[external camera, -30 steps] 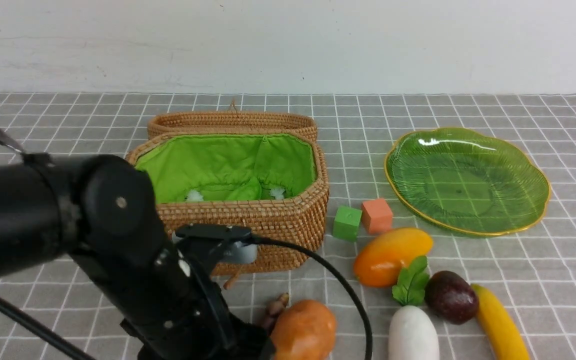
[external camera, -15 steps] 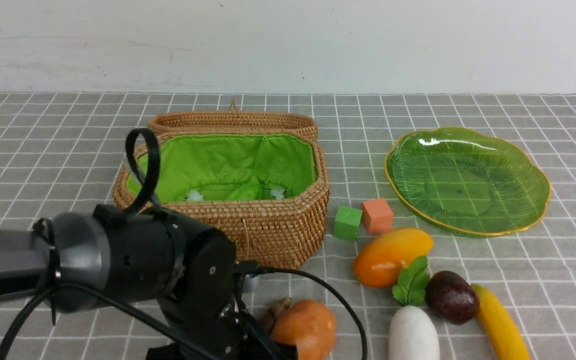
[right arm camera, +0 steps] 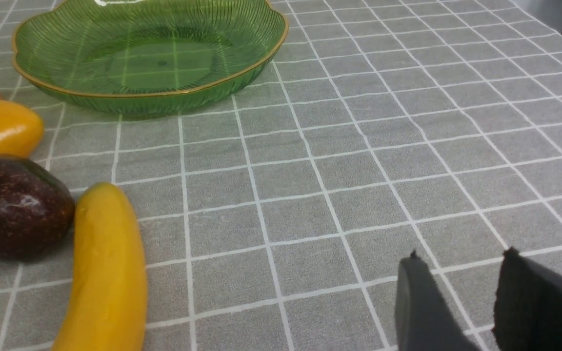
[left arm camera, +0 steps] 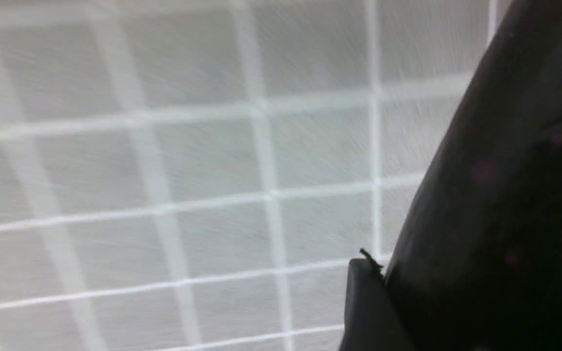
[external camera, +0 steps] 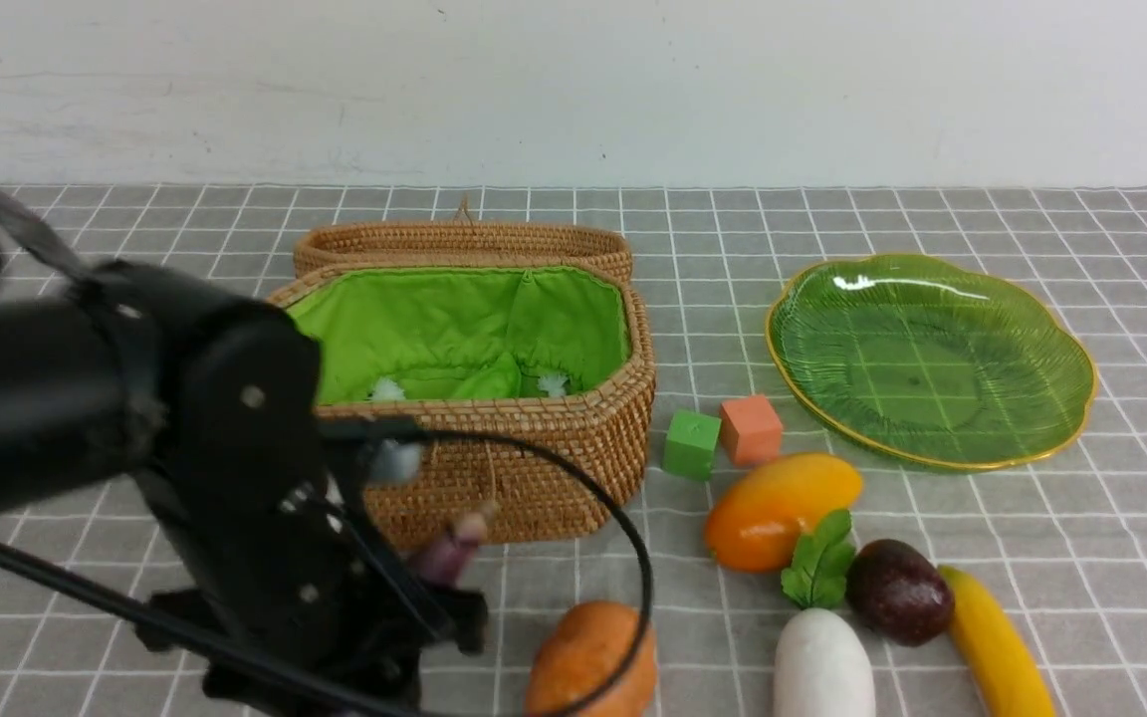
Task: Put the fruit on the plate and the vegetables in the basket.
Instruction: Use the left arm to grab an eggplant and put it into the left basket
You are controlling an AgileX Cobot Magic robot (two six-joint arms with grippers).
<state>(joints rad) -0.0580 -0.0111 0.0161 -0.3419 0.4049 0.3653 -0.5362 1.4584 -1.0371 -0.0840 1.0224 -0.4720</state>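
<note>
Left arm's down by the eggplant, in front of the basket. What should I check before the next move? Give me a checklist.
1. Eggplant held by left claw: ok.
2. Basket open, lid behind it: ok.
3. Cable clear of potato: cannot tell; it loops across it in the front view.
4. Right claw open, empty, apart from banana: ok.
5. Plate bare: ok.

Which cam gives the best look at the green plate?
Front view: the whole plate, unobstructed. Right wrist view has it closer but clips one edge. Left wrist view shows none of it.
</note>
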